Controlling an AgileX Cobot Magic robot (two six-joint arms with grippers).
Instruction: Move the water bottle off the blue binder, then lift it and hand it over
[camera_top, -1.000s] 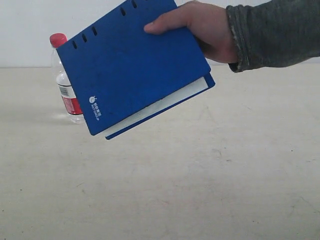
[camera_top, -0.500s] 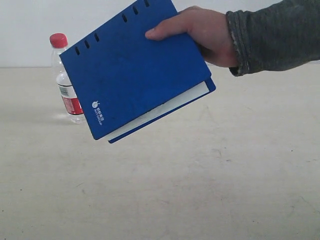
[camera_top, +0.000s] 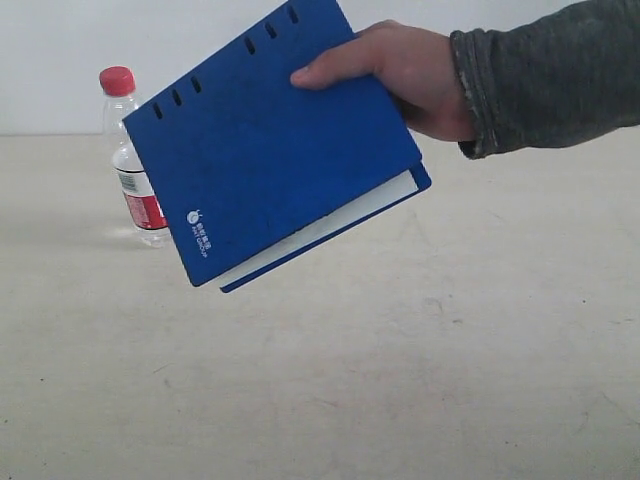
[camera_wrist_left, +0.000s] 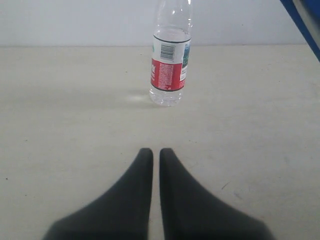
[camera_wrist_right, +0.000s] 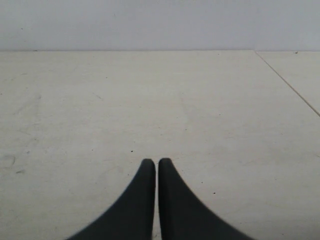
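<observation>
Blue is what catches the eye first: the blue binder (camera_top: 275, 150) is up in the air, clear of the table (camera_top: 400, 350), gripped at its upper right corner by a person's hand (camera_top: 415, 80) that reaches in from the right in a grey sleeve (camera_top: 550, 75). It hangs tilted, with the slots (camera_top: 175, 98) along its upper left edge, the white pages (camera_top: 330, 225) showing along the lower right edge, and a small white logo (camera_top: 200, 228) near the lowest corner.

Behind it, on the left, the water bottle (camera_top: 135, 195) stands upright on the table, with nothing under it but the tabletop. Its red cap (camera_top: 117, 80) shows above the binder's corner, and the binder covers part of its right side (from the exterior view, at least).

Neither robot arm shows in that wide view. The left gripper (camera_wrist_left: 156, 155) has its two dark fingers pressed nearly together, only a thin slit between them and nothing held; its camera looks across bare table at the water bottle (camera_wrist_left: 170, 65), well apart from the fingertips, with a sliver of the blue binder (camera_wrist_left: 305, 20) at the picture's corner. The right gripper (camera_wrist_right: 157, 165) is likewise clenched on nothing, high over the pale table, where a thin seam (camera_wrist_right: 287, 82) runs off ahead of it.
</observation>
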